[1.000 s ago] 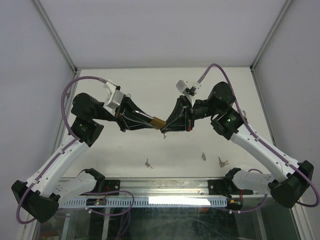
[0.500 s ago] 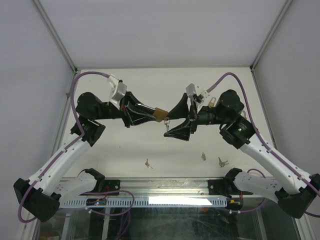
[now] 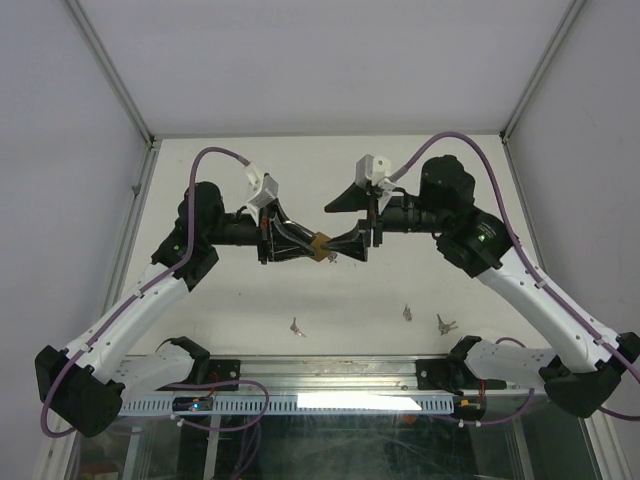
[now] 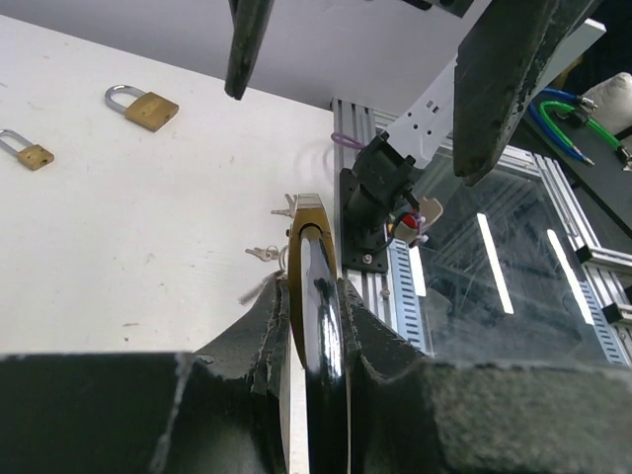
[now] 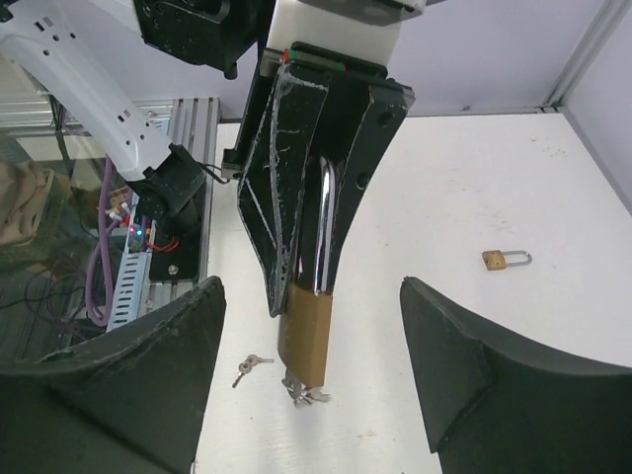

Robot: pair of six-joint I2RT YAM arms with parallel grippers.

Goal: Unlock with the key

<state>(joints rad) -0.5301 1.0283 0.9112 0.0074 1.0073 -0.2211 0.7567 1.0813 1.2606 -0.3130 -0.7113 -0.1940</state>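
A brass padlock point(image 3: 320, 245) with a chrome shackle point(image 5: 323, 227) is held above the table, my left gripper point(image 3: 300, 241) shut on the shackle. In the left wrist view the padlock point(image 4: 308, 222) stands edge-on between the left gripper point(image 4: 312, 296) fingers. A key point(image 5: 308, 393) on a small ring sticks out of the underside of the padlock's body point(image 5: 306, 331). My right gripper point(image 3: 343, 226) faces the padlock, open wide. In its own view the right gripper point(image 5: 311, 288) has a finger on each side of the padlock, touching nothing.
Loose keys point(image 3: 296, 326) point(image 3: 407, 313) point(image 3: 443, 323) lie near the table's front edge. Two other brass padlocks point(image 4: 143, 107) point(image 4: 27, 150) rest on the white table, and one small padlock point(image 5: 504, 259) shows in the right wrist view. The aluminium rail point(image 3: 320, 372) runs along the front.
The right gripper was shut at the padlock's key end; it has opened wide and let go. The left arm has lowered the padlock and turned it.
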